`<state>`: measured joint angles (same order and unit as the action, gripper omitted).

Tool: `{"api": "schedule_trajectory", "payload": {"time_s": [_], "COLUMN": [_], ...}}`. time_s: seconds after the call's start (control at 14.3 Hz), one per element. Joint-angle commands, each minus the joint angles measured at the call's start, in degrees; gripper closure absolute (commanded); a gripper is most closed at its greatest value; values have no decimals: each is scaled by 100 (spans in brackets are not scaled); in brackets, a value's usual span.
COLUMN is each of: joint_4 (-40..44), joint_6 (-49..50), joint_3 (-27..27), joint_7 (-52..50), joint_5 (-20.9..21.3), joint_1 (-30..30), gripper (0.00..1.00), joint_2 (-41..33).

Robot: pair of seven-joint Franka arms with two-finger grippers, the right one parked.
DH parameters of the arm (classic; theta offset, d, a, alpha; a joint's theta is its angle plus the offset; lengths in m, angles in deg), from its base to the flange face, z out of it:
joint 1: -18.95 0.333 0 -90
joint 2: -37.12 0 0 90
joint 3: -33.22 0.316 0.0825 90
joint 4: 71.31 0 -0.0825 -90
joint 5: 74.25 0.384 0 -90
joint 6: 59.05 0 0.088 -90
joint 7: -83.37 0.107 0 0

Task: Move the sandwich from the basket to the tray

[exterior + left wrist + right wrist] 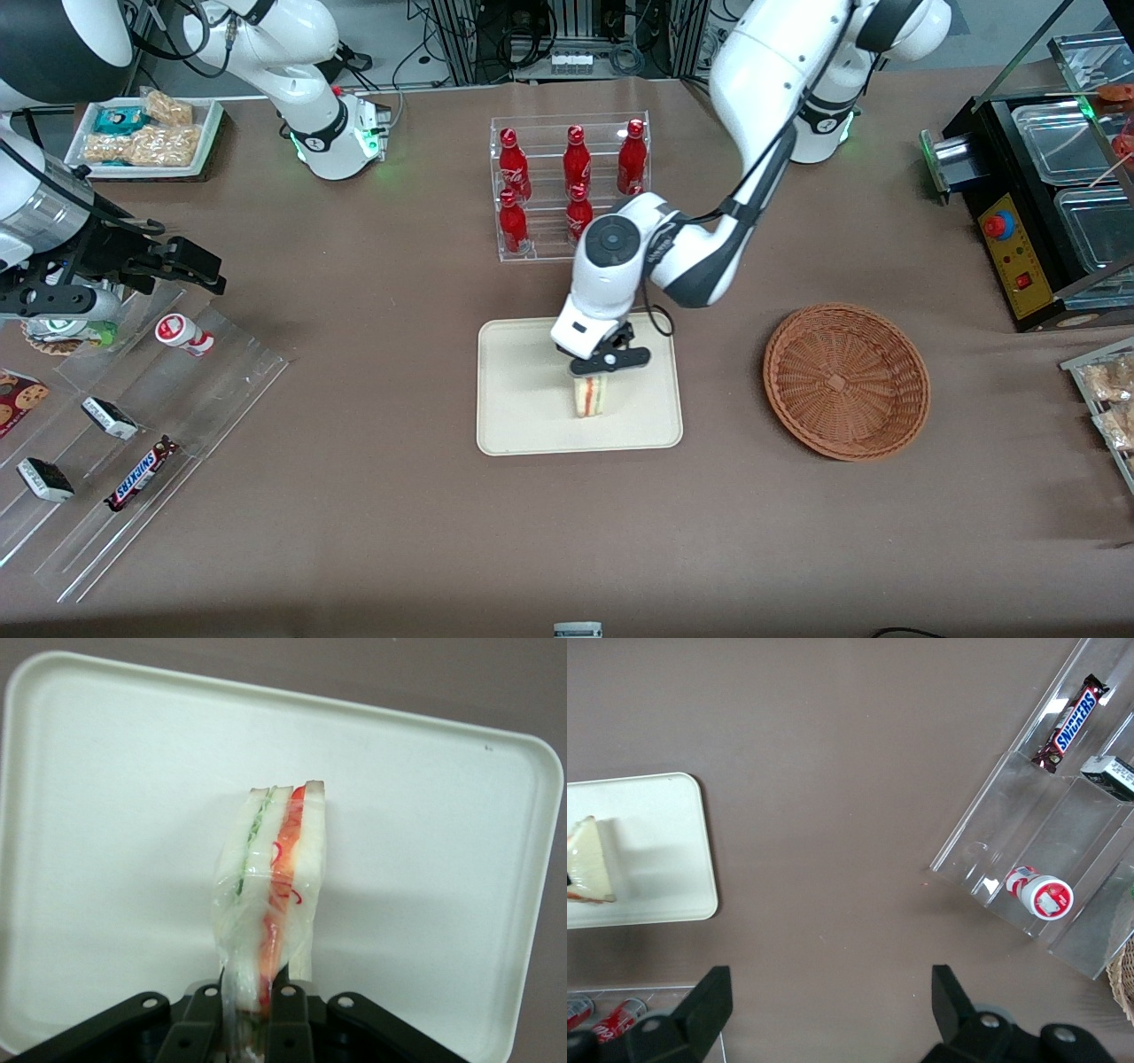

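While our end effector (595,374) hangs over the middle of the tray (514,416), we see its fingers (285,1014) closed on one narrow end of the wrapped sandwich (589,396). We see the wedge standing on edge, with its long axis running from the fingers toward the front camera and its striped cut edge up, orange layer beside green. We find the basket (846,381) on the surface well apart from the tray, toward our working arm's end.
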<state>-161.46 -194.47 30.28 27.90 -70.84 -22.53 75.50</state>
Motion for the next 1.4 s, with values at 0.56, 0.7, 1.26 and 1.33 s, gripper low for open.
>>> {"api": "schedule_trajectory", "payload": {"time_s": [0.56,0.7,1.26,1.33], "joint_4": [251,260,-442,-574], "joint_6": [593,1164,2467,2581], "joint_3": [110,101,101,101], "joint_7": [-395,-342,1105,1482], "joint_5": [793,731,72,63], "joint_1": [-71,191,1790,2053], "gripper": [0,0,0,0], "joint_2": [-567,-998,-2272,-2474]}}
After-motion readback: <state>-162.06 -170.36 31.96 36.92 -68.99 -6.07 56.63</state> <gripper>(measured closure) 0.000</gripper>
